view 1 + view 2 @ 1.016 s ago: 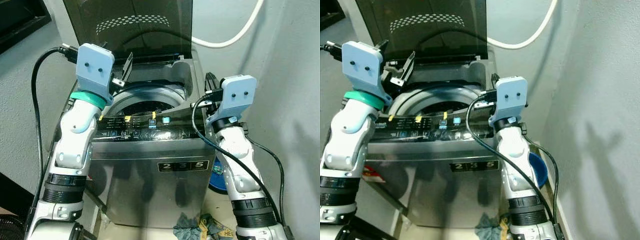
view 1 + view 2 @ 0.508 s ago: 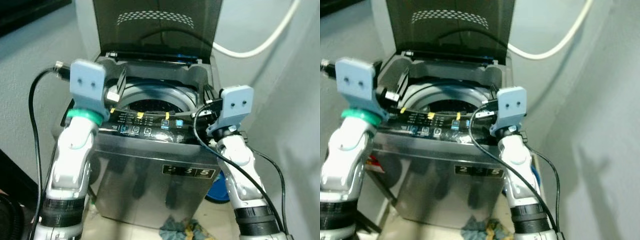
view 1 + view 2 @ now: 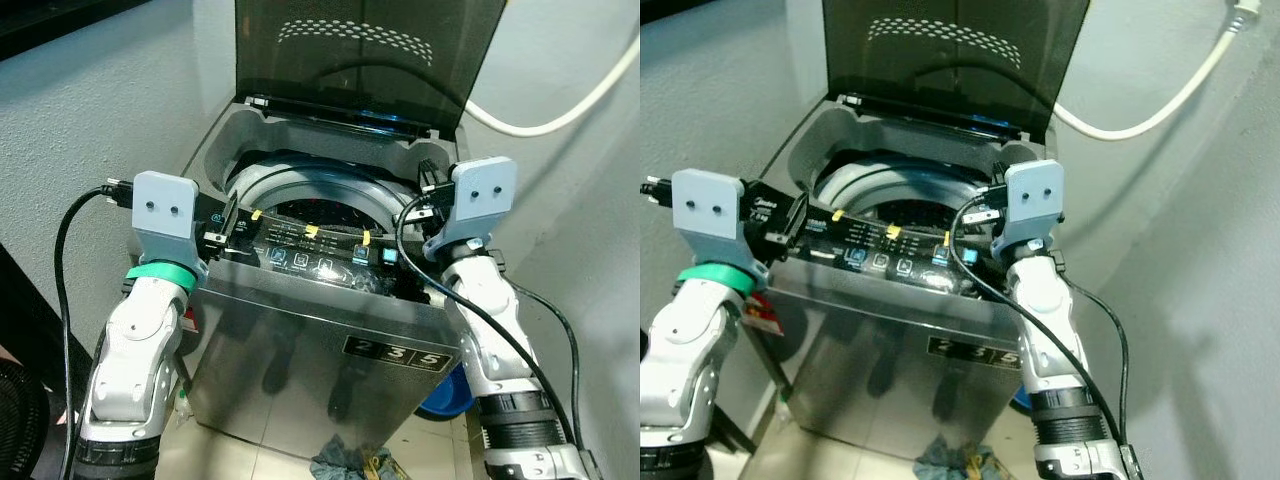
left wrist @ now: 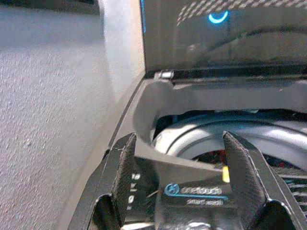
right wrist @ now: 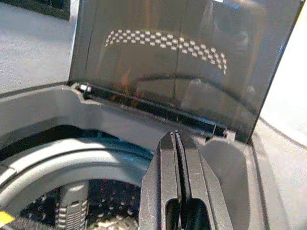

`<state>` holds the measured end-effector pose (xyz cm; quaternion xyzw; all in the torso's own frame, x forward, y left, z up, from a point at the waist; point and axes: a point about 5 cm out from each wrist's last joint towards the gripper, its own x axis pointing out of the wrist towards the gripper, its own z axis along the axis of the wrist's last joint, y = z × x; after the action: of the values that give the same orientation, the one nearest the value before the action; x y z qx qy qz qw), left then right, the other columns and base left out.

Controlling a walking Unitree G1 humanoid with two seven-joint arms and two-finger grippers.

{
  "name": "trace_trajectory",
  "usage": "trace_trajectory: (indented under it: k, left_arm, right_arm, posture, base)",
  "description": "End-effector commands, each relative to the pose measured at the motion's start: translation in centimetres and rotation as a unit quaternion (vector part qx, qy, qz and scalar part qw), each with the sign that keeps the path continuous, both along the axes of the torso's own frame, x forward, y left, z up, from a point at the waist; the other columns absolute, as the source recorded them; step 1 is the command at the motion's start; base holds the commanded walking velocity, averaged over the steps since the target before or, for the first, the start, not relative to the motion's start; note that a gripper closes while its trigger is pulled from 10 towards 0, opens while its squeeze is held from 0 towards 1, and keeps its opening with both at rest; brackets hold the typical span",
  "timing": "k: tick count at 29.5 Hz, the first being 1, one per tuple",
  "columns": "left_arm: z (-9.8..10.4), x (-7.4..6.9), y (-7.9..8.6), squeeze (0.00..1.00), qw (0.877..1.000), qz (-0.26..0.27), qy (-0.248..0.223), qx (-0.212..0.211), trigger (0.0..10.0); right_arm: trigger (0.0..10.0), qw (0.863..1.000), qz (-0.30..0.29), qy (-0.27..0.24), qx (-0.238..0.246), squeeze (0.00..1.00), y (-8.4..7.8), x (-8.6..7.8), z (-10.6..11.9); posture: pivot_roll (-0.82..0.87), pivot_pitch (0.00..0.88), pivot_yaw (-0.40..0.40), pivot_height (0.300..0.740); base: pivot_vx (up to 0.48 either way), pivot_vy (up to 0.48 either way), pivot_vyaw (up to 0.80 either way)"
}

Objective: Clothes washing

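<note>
A steel top-load washing machine (image 3: 300, 340) stands before me with its dark lid (image 3: 370, 60) raised. Its drum (image 3: 310, 205) shows past the lit control panel (image 3: 310, 255), and something reddish lies deep inside. My left gripper (image 4: 180, 139) is open, its fingers (image 3: 228, 222) straddling the front left corner of the panel. My right gripper (image 5: 176, 136) is shut with nothing in it and hovers over the tub's right rim (image 3: 425, 190), pointing toward the lid hinge.
A white hose (image 3: 560, 110) runs along the wall at the right. A blue basin (image 3: 450, 395) sits on the floor right of the machine, and a crumpled cloth (image 3: 345, 465) lies at its foot. Grey walls close in on both sides.
The camera has swung, so the machine sits further right in view. My left gripper has come down from above the tub's back to the panel's front left corner. The right gripper stays at the right rim.
</note>
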<state>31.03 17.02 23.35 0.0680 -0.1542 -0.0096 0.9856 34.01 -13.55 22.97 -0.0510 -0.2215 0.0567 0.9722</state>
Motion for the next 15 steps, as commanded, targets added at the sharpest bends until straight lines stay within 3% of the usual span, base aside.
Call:
trace_trajectory:
  k: [1, 7, 15]
  left_arm:
    - [0.0, 0.4, 0.0, 0.00, 1.000, 0.003, 0.004, 0.002, 10.0]
    - [0.1, 0.7, 0.1, 0.00, 1.000, 0.007, 0.007, -0.001, 10.0]
    - [0.0, 1.4, -1.0, 0.00, 1.000, -0.008, 0.016, -0.020, 10.0]
  right_arm:
    - [10.0, 1.000, -0.003, 0.027, 0.011, 0.00, -0.2, 0.0, -1.2]
    - [10.0, 0.999, 0.002, 0.032, 0.011, 0.00, 0.2, -0.3, -1.8]
    - [10.0, 0.999, -0.006, 0.036, 0.019, 0.00, 0.0, -0.7, -2.2]
  posture:
    - [0.16, 0.000, -0.054, 0.740]
    - [0.16, 0.000, -0.051, 0.740]
    - [0.13, 0.000, -0.037, 0.740]
  base:
    - [0.000, 0.000, 0.00]
    - [0.000, 0.000, 0.00]
    - [0.000, 0.000, 0.00]
